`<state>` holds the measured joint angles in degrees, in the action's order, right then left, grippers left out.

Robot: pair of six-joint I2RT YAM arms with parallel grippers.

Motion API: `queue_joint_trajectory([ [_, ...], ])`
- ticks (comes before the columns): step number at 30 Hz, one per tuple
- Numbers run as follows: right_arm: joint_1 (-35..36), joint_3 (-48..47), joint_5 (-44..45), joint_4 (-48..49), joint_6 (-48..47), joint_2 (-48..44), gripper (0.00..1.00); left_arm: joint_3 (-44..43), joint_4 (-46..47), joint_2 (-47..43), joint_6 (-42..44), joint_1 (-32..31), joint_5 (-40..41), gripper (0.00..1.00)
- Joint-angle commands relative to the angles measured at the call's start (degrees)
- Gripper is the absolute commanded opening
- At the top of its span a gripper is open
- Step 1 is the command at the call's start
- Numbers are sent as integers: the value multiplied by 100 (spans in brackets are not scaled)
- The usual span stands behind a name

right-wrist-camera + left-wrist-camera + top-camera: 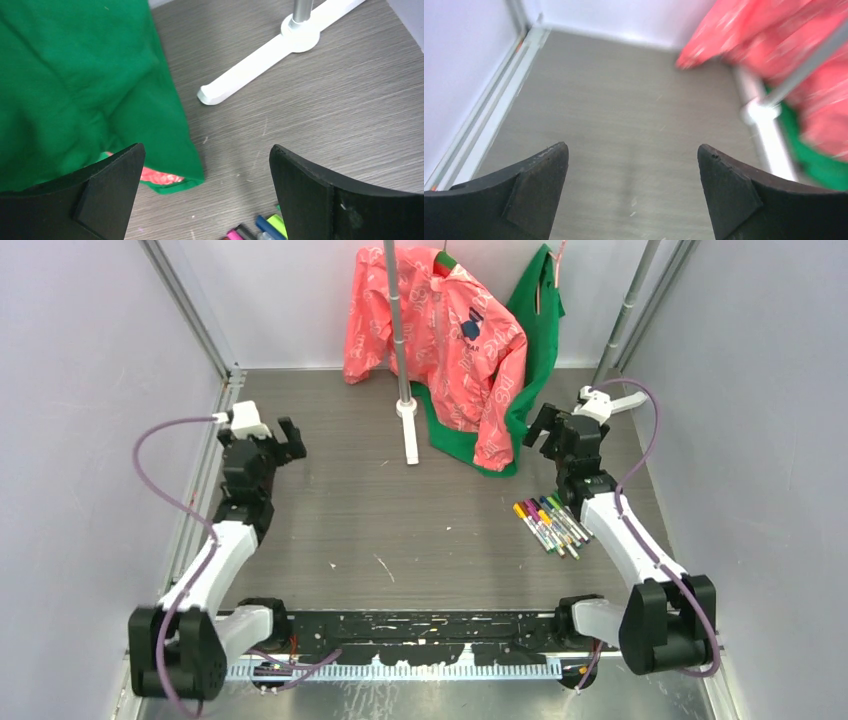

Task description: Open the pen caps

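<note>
Right gripper [548, 432] spread wide, empty, hovering over table [400, 530], aimed mostly forward beside green cloth [75, 75]. Pens [550, 523] lie in loose bunch just behind it, beside its forearm. Few pen caps [276, 223] peek in at bottom of right wrist view, look seated on barrels. Left gripper [288, 440] spread too, nothing in it, far left, well apart from pens. Both arms raised, elbows bent, reaching forward. Looks like zero caps off, whole job left.

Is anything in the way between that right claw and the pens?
Nothing visible. The right gripper hangs open above bare table, with the pens lying just short of it. The green cloth lies to its left, clear of the pens.
</note>
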<state>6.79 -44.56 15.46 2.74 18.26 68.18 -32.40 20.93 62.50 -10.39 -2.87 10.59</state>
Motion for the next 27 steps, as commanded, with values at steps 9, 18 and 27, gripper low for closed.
queue_joint_trajectory([
  [9, -94, -1367, 238, -1968, 889, -275, 95, -438, -1979, -1937, -2620, -5, -1260, 100],
  [18, -102, -1892, 1695, -4131, 1627, 109, 74, -440, -2340, -1038, -2987, -813, -1280, 100],
  [27, -902, -1598, 1353, -4571, 2709, 468, 55, -721, -3129, -567, -2883, -2808, 144, 100],
])
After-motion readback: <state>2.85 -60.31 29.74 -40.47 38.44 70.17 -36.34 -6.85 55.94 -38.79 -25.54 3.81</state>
